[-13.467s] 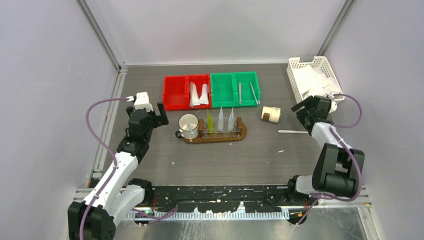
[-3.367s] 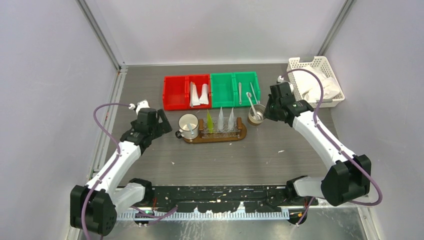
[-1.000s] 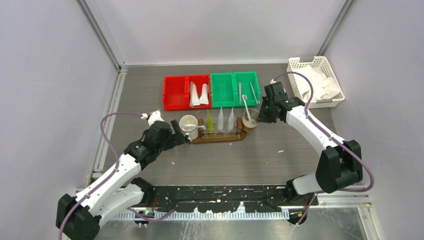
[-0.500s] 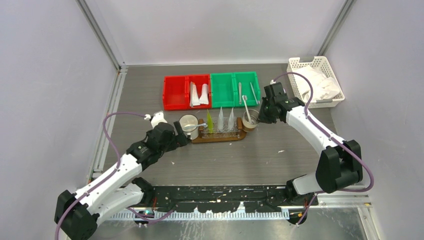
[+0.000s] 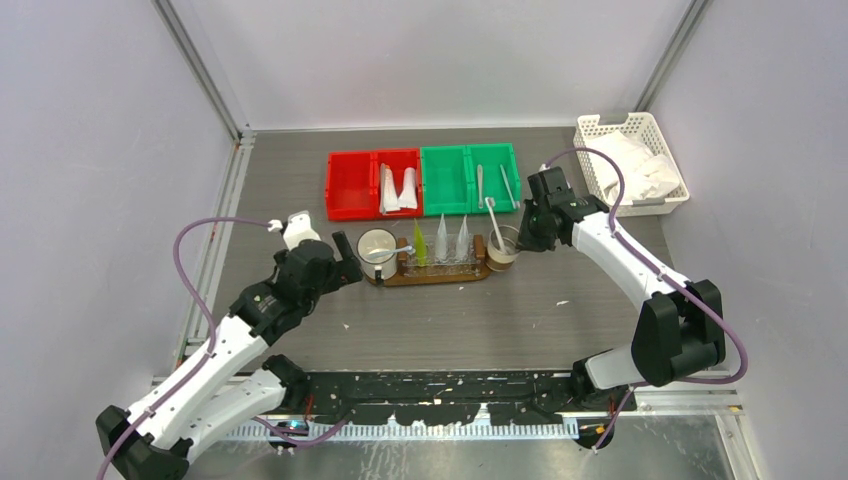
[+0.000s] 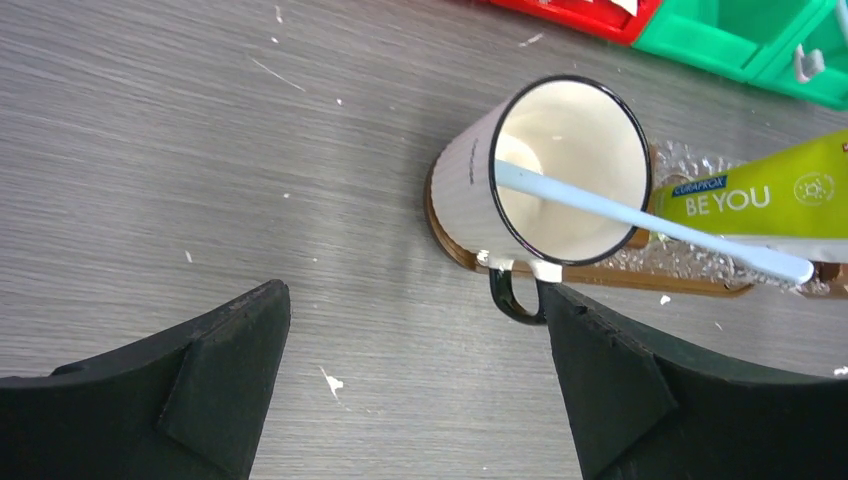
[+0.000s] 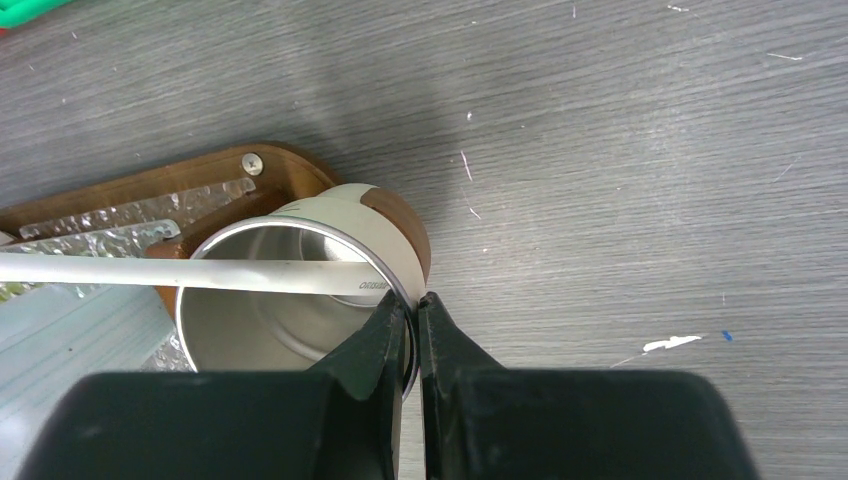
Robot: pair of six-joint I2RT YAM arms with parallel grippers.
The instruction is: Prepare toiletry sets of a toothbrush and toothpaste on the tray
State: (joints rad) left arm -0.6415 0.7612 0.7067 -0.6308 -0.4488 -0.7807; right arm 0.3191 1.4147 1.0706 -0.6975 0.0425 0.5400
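Right wrist view: the right gripper (image 7: 412, 305) is seen pinched tight on the rim of the beige-and-brown steel-lined cup (image 7: 392, 222), in which a slim pale toothbrush (image 7: 200, 276) is propped. The cup is placed at the right end of the oval wooden tray (image 7: 290, 163); whether its base rests fully on the tray cannot be told.

The left gripper (image 6: 412, 295) is spread wide and holds nothing, just short of the white enamel mug (image 6: 465, 190) at the tray's left end. A second pale toothbrush (image 6: 650, 225) is leant in the mug. The yellow-green toothpaste tube (image 6: 760, 195) and two whitish tubes (image 5: 452, 238) are stood between the cups.

The sets are judged nearly assembled; releasing the cup and pairing tubes with brushes appears to remain.

Behind the tray, spare tubes are left in the red bins (image 5: 345, 190) and spare brushes in the green bins (image 5: 445, 180), with a white mesh basket (image 5: 600, 130) at far right. Nothing is seen blocking either arm.
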